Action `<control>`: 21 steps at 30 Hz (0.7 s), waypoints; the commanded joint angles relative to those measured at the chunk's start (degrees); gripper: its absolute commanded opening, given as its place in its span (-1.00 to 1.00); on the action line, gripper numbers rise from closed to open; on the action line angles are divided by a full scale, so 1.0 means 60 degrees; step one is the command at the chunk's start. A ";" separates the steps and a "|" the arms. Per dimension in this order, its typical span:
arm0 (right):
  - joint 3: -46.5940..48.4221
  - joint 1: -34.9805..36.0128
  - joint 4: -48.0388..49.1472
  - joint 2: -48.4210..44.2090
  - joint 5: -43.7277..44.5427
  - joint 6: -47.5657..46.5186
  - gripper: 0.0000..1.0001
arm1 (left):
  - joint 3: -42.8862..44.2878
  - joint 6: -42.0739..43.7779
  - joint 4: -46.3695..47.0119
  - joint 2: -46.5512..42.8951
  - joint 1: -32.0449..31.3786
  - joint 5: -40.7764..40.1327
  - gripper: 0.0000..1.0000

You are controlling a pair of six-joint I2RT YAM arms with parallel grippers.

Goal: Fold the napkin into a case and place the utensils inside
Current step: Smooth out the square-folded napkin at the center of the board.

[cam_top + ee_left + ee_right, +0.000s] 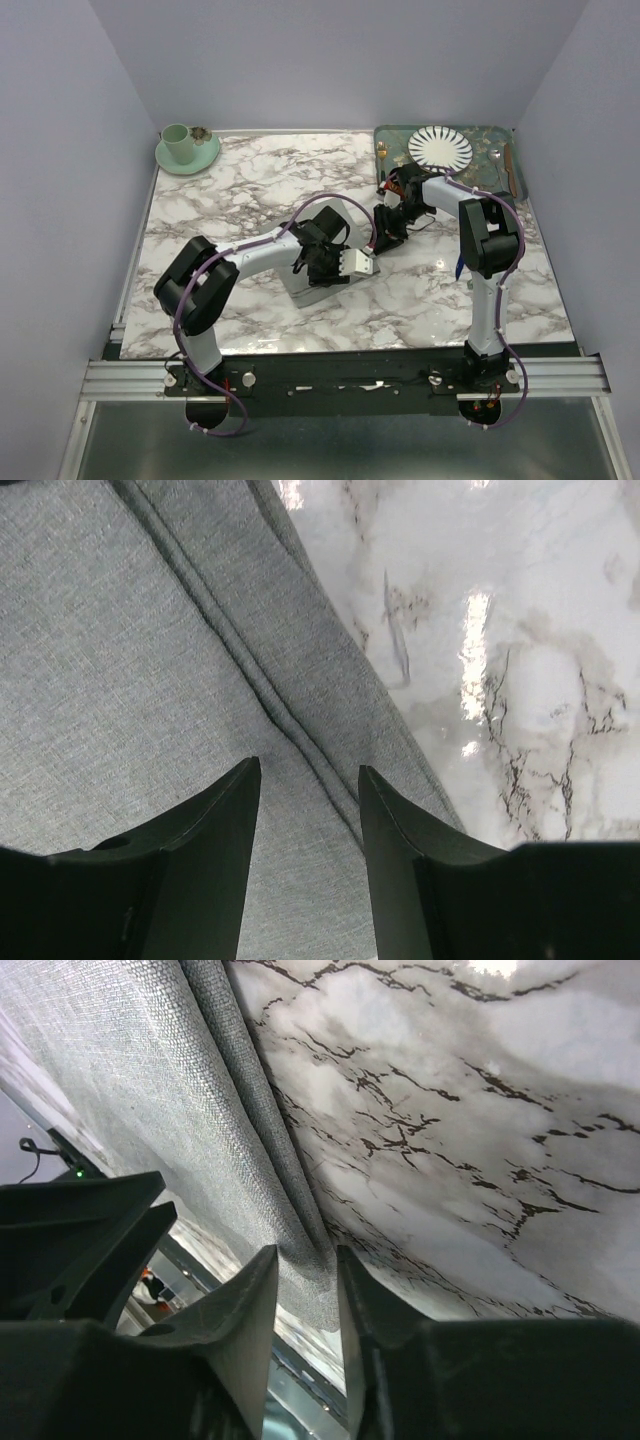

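Note:
The grey napkin (300,284) lies partly folded in the middle of the marble table, mostly hidden under my arms. In the left wrist view the napkin (120,660) has a folded ridge running diagonally. My left gripper (308,765) is open just above that ridge, with cloth showing between the fingers. My right gripper (307,1250) is partly open over the napkin's folded edge (250,1150) near its end, and cloth is bunched between the jaws. In the top view the left gripper (352,265) and right gripper (385,238) are close together. The utensils (508,168) lie at both ends of the tray.
A green patterned tray (398,137) at the back right holds a striped plate (440,148) and a small gold fork (381,151). A green cup on a saucer (182,147) stands at the back left. Walls enclose three sides.

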 commanded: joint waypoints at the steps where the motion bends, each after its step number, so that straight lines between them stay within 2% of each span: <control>1: 0.0143 -0.0028 -0.0194 -0.0010 -0.0154 0.0050 -0.31 | -0.0073 -0.0566 0.0531 0.0065 -0.0330 -0.0435 0.08; 5: 0.0114 -0.0014 -0.0237 -0.0069 -0.0155 0.0021 -0.34 | -0.0117 -0.0757 0.0678 0.0182 -0.0359 -0.0800 0.02; 14: -0.0471 -0.0028 -0.0457 -0.0625 -0.0228 -0.0082 -0.15 | -0.0015 -0.1006 0.0869 0.0372 -0.0345 -0.1139 -0.03; 16: -0.0632 -0.0028 -0.0457 -0.0801 -0.0286 -0.0082 -0.05 | 0.0014 -0.1079 0.0854 0.0387 -0.0345 -0.1066 -0.01; 21: -0.1100 -0.0043 -0.0472 -0.1035 -0.0506 -0.0111 -0.03 | 0.0190 -0.1460 0.0796 0.0431 -0.0359 -0.0948 0.02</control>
